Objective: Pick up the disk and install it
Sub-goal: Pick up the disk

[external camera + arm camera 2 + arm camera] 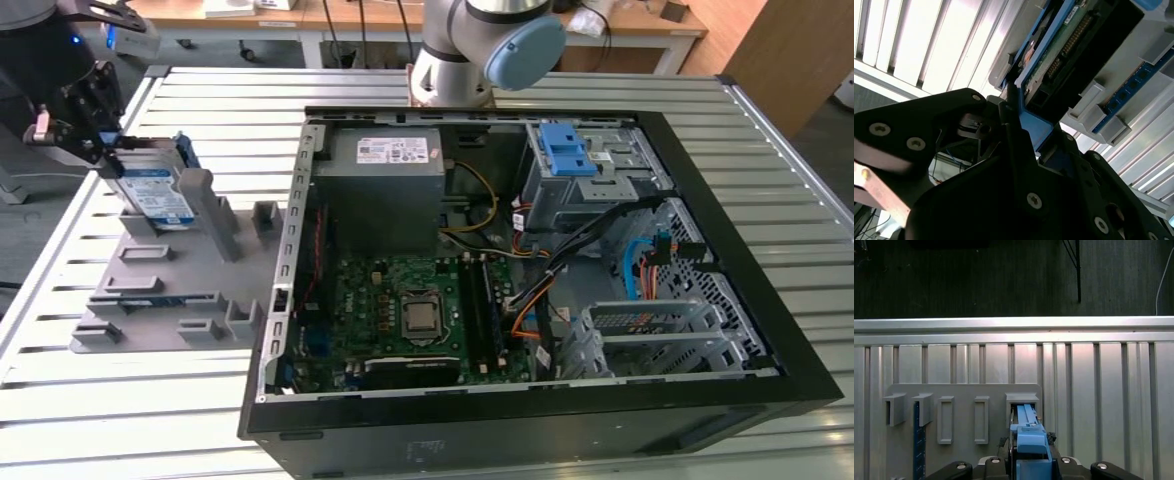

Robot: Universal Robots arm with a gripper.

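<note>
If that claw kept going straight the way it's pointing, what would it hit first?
The disk: the gripper seems shut on its top edge. Straight beyond lies the grey holder the disk stands in.

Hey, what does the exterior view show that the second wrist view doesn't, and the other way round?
Exterior view's own: the open computer case with its motherboard, and the disk seen from its white-and-blue label face. Second wrist view's own: the green circuit board on the disk's other face, seen close up. Shared: the disk standing upright in the grey fixture on the slatted table, with the gripper closed on its blue carrier.
</note>
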